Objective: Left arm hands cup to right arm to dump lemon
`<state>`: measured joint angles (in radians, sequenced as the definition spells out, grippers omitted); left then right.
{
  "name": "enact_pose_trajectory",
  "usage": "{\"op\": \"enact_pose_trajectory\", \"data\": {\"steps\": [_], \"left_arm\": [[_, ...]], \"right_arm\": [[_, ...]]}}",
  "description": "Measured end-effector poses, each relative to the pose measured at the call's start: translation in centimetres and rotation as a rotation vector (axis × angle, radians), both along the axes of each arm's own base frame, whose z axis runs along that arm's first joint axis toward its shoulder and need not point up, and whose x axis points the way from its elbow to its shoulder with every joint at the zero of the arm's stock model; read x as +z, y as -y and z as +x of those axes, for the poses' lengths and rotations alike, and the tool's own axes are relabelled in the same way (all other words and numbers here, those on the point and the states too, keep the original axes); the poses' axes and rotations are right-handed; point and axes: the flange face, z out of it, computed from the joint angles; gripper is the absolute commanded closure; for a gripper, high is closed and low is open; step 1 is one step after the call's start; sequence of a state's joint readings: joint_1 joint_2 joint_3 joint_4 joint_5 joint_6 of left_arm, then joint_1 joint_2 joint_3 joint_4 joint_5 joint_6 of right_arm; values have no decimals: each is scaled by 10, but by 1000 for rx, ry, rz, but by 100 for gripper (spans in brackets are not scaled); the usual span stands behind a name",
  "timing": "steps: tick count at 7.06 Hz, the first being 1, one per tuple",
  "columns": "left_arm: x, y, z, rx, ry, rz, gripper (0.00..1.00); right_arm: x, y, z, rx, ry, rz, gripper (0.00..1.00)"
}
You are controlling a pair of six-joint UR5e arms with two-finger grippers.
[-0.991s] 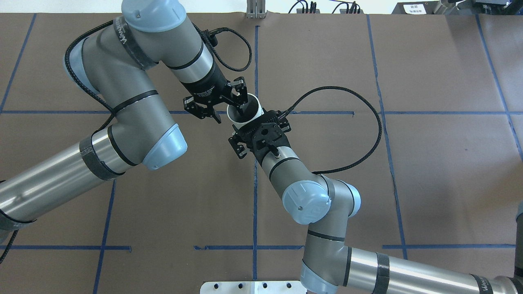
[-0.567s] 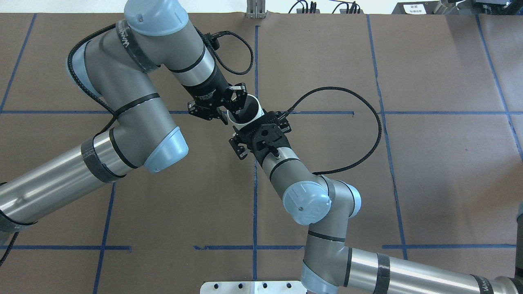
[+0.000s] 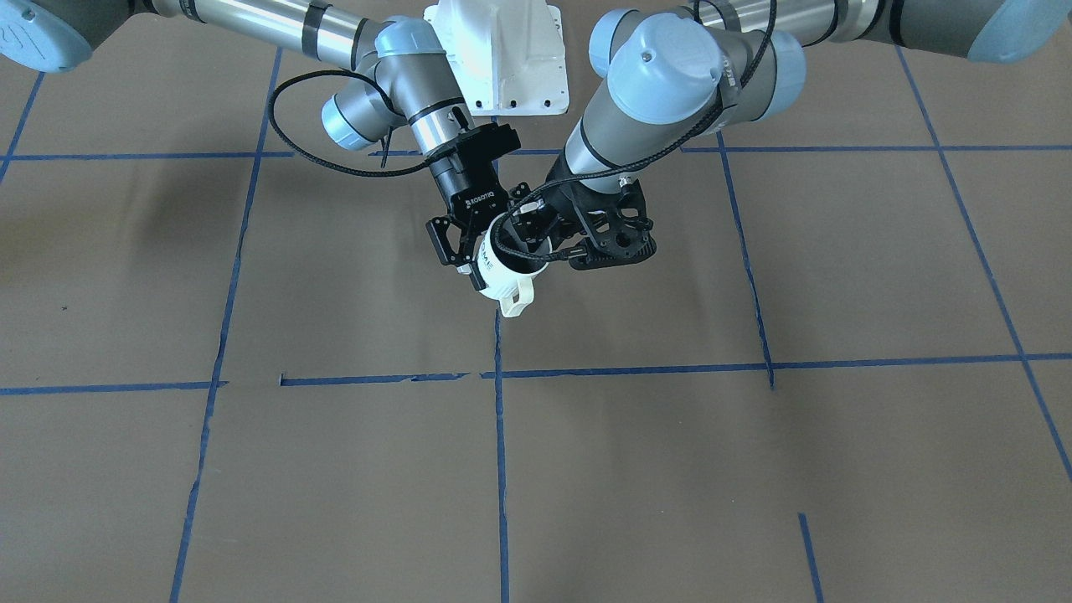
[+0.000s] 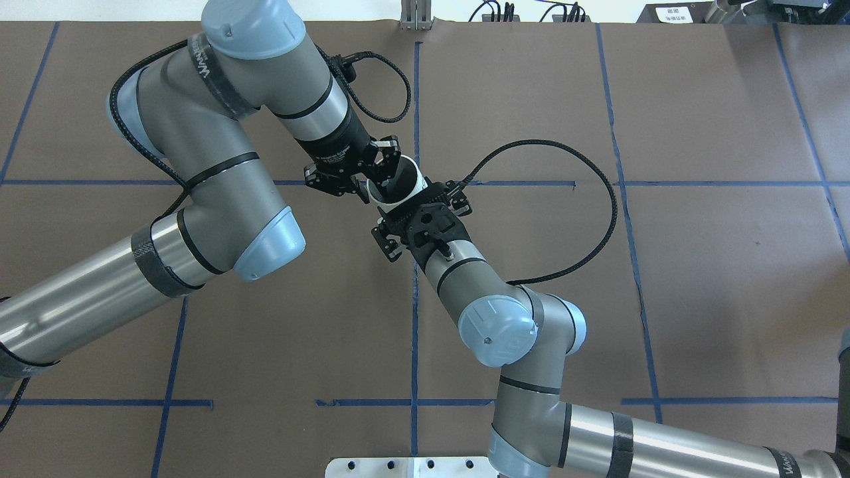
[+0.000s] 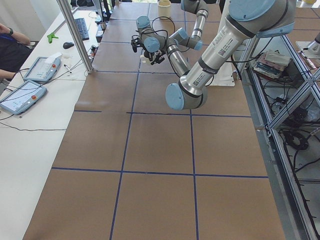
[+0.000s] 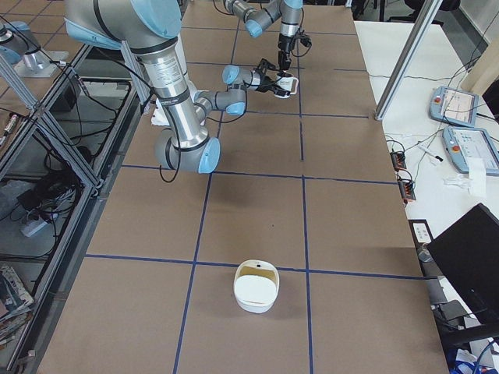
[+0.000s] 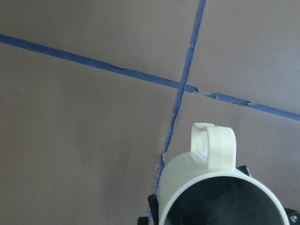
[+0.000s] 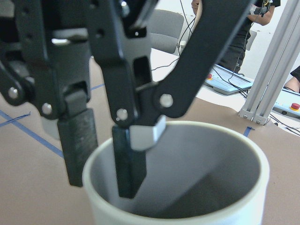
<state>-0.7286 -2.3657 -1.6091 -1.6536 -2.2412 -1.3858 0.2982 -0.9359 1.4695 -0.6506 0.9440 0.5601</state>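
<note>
Closing from a wide spread, left gripper (image 8: 104, 174) now pinches the cup (image 3: 505, 280) rim, one finger inside; right gripper (image 3: 490, 255) clasps its body above the table's (image 3: 251, 469) middle; lemon unseen; either gripper pulling early could wrench it loose

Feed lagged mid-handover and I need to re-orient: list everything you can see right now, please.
cup: one, white, held in the air over the table's middle, handle toward the operators' side.
lemon: none visible; the cup's inside shows only partly.
bowl: one, white, on the table near its right end.
tape lines: several, blue, a grid on the brown table cover.
pendants: two, grey, on the white side bench.
people: two, dark tops, at that bench.
left gripper: one, black, jaws straddling the cup's rim, one finger inside.
right gripper: one, black, ROBOTIQ lettering, at the cup's side.
</note>
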Motion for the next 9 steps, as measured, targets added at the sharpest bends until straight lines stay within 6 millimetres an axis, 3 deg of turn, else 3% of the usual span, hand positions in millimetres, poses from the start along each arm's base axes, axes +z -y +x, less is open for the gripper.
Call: {"op": "enact_pose_trajectory", "data": {"steps": [1,2,9], "left_arm": [[0,0,0,0,0,1,100],[1,0,0,1,1,0,100],[11,10,8,-6,26,-26,100]], "right_arm": [[0,0,0,-1,-6,4,9],[1,-2,-1,1,-15,10,1],[8,-16,-6,38,-37,23,1]]}}
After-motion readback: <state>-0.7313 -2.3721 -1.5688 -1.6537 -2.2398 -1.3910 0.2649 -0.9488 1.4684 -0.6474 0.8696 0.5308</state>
